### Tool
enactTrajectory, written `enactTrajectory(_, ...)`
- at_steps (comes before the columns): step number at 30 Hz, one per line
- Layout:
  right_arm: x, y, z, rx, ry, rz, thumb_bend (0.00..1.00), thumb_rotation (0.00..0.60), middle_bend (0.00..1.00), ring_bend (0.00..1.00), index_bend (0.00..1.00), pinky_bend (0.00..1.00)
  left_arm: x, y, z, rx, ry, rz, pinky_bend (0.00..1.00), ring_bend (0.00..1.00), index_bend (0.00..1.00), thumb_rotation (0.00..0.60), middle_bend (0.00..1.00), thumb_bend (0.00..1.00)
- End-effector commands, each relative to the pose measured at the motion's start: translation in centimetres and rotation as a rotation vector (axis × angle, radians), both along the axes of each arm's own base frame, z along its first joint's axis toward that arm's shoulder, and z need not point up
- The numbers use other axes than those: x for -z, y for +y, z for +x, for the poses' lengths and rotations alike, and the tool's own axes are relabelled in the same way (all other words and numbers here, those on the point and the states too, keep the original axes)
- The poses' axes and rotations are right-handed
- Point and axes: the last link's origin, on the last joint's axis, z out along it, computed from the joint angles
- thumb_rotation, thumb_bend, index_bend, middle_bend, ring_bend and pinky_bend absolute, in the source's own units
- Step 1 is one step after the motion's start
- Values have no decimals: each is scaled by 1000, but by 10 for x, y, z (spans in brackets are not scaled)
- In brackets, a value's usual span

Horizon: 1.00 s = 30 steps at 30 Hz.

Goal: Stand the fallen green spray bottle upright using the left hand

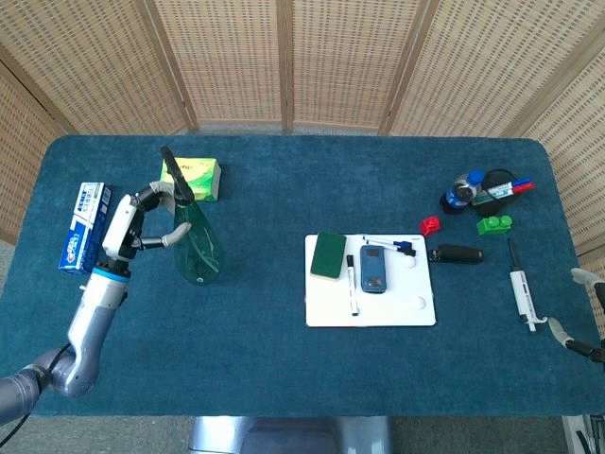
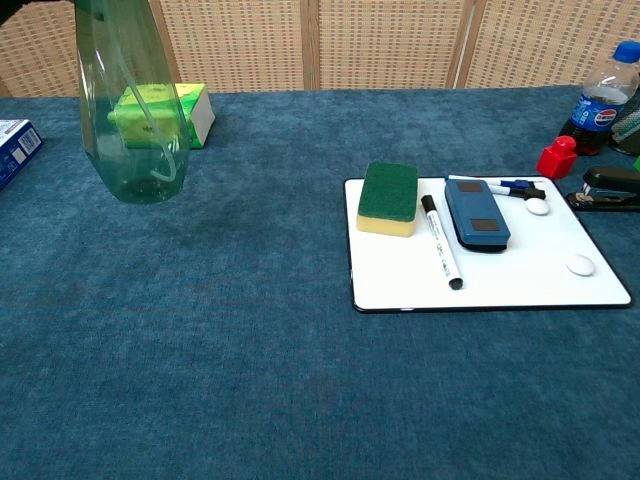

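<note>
Holding green spray bottle near upright, left side of desk

Left hand (image 1: 142,216) grips the green spray bottle (image 1: 196,250) at the neck, fingers wrapped just below the black trigger head. Bottle is roughly vertical, base down. In the chest view the body looks close to plumb; the base hangs above the desk (image 1: 284,359). Bottle is clear green with a dip tube visible inside.

Just behind the bottle: green tissue box (image 1: 192,177). Left of the hand, near the desk edge: blue toothpaste box (image 1: 84,227).

Mid desk: whiteboard (image 1: 370,301) carrying a green sponge (image 1: 329,254), a black marker (image 1: 352,284), a blue eraser (image 1: 375,268) and a small blue-capped pen at its top edge.

Right side: red block (image 1: 429,224), black stapler (image 1: 457,253), green block (image 1: 494,224), a bottle standing beside a dark round container with pens (image 1: 492,184), and a pipette (image 1: 522,288).

Right hand (image 1: 581,336) only shows as a sliver at the right edge of the head view, off the desk; its fingers are spread.
</note>
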Motion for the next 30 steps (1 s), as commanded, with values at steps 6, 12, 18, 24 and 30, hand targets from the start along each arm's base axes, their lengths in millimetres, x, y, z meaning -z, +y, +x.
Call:
enactTrajectory(6,2,0,-1,8,-4,4,286,600,311,74,222,167,24,-18,-13,62,-11,-13,571,418,481,600,437,388)
enactTrajectory(12,2,-1,0,10,-8,2,286,600,311,74,222,167,34,-25,-15,101,3,38,571,412,477,600,435,387)
enactTrajectory(18,3,-2,-1,13,-13,8,286,600,310,74,223,167,47,-33,-21,129,32,83,573,412,474,600,431,388)
enactTrajectory(24,3,-2,1,11,-13,6,286,600,311,74,222,167,64,-31,-20,117,4,81,575,412,468,600,427,387)
enactTrajectory(30,1,0,0,20,-12,1,287,600,310,74,222,167,79,-36,-23,127,26,71,578,412,467,600,424,387)
